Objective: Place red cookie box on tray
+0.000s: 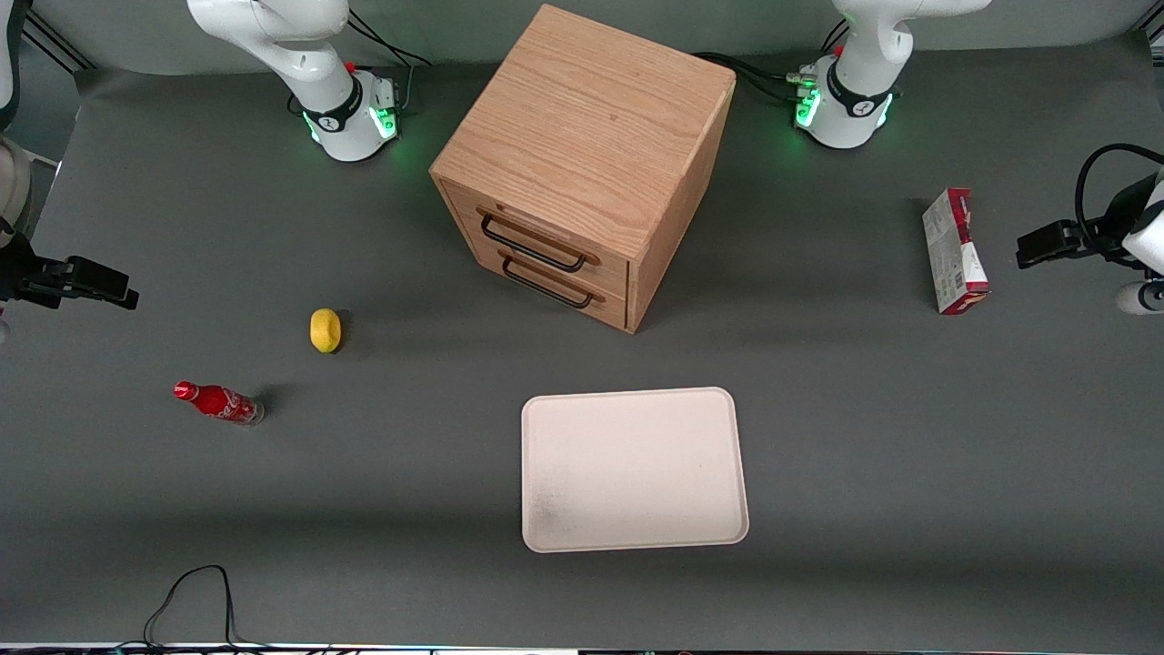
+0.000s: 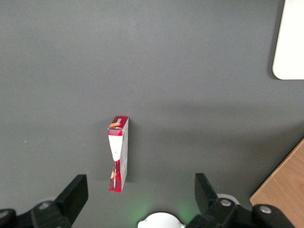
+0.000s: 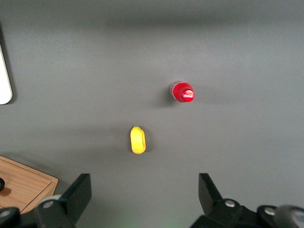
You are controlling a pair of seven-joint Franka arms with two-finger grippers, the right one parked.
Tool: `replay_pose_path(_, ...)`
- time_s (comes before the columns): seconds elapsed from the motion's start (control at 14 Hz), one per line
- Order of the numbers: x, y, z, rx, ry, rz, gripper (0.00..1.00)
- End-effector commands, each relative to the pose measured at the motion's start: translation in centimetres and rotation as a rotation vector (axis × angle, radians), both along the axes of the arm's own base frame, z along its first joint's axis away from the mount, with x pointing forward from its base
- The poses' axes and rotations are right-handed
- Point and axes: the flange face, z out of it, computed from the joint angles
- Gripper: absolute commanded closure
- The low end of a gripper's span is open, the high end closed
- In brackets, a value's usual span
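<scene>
The red cookie box (image 1: 955, 250) stands on its thin edge on the grey table, toward the working arm's end, with its whitish printed face showing. My left gripper (image 1: 1037, 247) hovers above the table beside the box, still closer to that end of the table. In the left wrist view the box (image 2: 118, 153) lies ahead of the gripper (image 2: 140, 197), whose black fingers (image 2: 75, 194) are spread wide and open with nothing between them. The cream-white tray (image 1: 634, 468) lies nearer the front camera, in front of the cabinet's drawers; one rounded corner of the tray (image 2: 289, 42) shows in the wrist view.
A wooden drawer cabinet (image 1: 587, 155) with two black handles stands mid-table; its corner (image 2: 285, 190) shows near the gripper. A yellow lemon (image 1: 326, 329) and a red cola bottle (image 1: 218, 402) sit toward the parked arm's end. A black cable (image 1: 195, 591) lies at the front edge.
</scene>
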Motion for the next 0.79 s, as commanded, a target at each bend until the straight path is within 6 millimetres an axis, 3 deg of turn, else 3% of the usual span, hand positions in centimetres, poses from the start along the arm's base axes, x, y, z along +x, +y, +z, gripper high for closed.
replay_pose_path(0.0, -0.1, 2.8, 0.5, -0.017, 0.016, 0.008, 0.0)
replay_pose_path(0.29, -2.1, 10.4, 0.7, -0.046, 0.06, 0.017, 0.0)
replay_pose_path(0.43, -4.5, 16.7, 1.2, -0.077, 0.075, -0.012, 0.0)
replay_pose_path(0.57, -7.0, 21.4, 1.9, -0.087, 0.08, -0.027, 0.0)
replay_pose_path(0.71, -8.1, 23.3, 1.9, -0.09, 0.088, -0.039, 0.0)
